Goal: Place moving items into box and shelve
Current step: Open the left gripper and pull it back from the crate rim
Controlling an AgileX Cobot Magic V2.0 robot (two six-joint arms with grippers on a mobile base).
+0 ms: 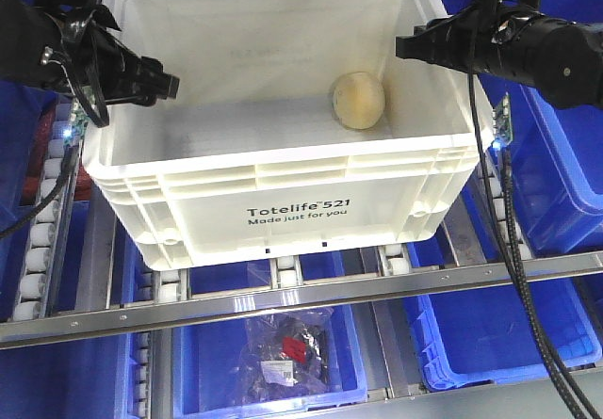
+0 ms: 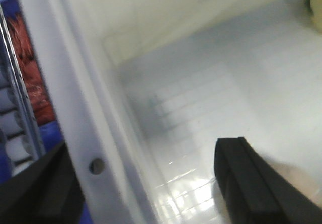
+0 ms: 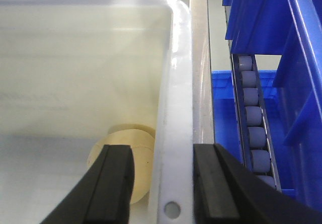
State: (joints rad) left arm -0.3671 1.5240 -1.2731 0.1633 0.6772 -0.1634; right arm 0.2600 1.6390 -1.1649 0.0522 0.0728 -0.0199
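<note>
- Roller-conveyor racking fills the scene: metal rails with small white rollers (image 1: 168, 292), and blue bins (image 1: 556, 165) beside and below the box. One lower bin holds a clear bag with something red in it (image 1: 287, 353).
- White box (image 1: 283, 198) sits on the rollers, black "Totelife 521 / Made just for you" print on its near wall, ribbed rim, open top.
- Pale yellow-cream ball (image 1: 357, 100) lies inside the box, on its floor near the right wall. Rounded, matte, faint marks. Right wrist view shows it just inside that wall, below the rim.
- Pink ball: not made out with any certainty. A pale pinkish blur shows behind the right jaw in the left wrist view; cannot say what it is.
- Left gripper (image 1: 168, 85) is at the box's left rim; jaws apart, straddling the wall, one outside, one inside. Contact with the wall not discernible.
- Right gripper (image 3: 161, 183) is at the box's right rim; jaws apart either side of the wall, close to it, gap visible on the inner side.
- Handling judgement: box is stiff moulded plastic, smooth and likely slippery, nearly empty so probably light. Best hold is the rim on both sides at once, level, so the ball does not roll.
- Ball looks soft and light; free to roll if the box tilts.
- Judgement: loading looks largely done; shelving the box remains.
</note>
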